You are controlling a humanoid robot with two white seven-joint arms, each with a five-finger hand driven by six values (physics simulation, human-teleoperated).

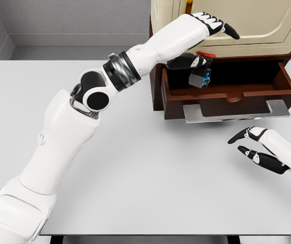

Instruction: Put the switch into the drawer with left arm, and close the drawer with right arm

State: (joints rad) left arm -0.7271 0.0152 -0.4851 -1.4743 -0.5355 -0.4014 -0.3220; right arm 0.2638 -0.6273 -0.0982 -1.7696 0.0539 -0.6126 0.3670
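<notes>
Your left arm comes in from the lower left and stretches diagonally up across the surface (150, 183), elbow joint showing black near the middle of the view. The left hand (206, 43) sits over the open drawer (226, 94). Upper fingers (221, 26) point right, extended flat above the drawer's back edge; the lower fingers are curled beneath, at the drawer's left part.

The switch (200, 77) is a small dark block with a blue patch. You see it just under those lower fingers, inside the drawer's outline toward its left end. It looks let go, though the contact itself is hard to read; whether it touches the drawer floor you cannot tell. A small red thing (206, 54) shows just above it by the fingers; you cannot make out what it is.

The drawer is dark reddish-brown wood, pulled out toward you, with a grey metal handle plate (234, 112) along its front. It belongs to a cabinet (247, 25) with a cream upper body standing at the far right of the surface.

Your right hand (259, 147) shows at the right edge, low, in front of the drawer and clear of it. Its fingers are loosely spread, pointing left, holding nothing. It hangs just above the pale grey surface.

Behind, a grey wall (74, 18).
</notes>
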